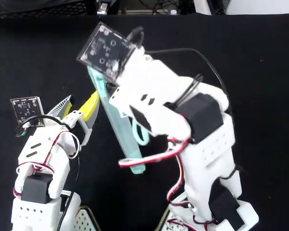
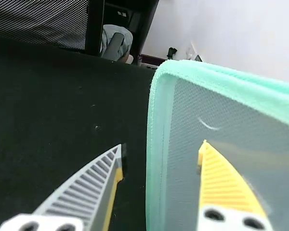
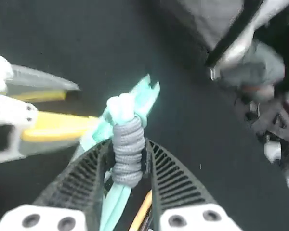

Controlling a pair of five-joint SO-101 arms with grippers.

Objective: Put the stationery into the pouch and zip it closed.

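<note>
My right pincer (image 3: pixel 127 143), arm stretched forward over the black desk (image 1: pixel 260 72), is clenched on the grey cord pull (image 3: pixel 128 166) of the mint pouch (image 1: pixel 119 130), which stands edge-up between both arms. My left pincer (image 2: pixel 161 145) gapes empty beside the pouch, its yellow finger (image 2: pixel 226 183) against the mesh side. I cannot tell what is inside.
</note>
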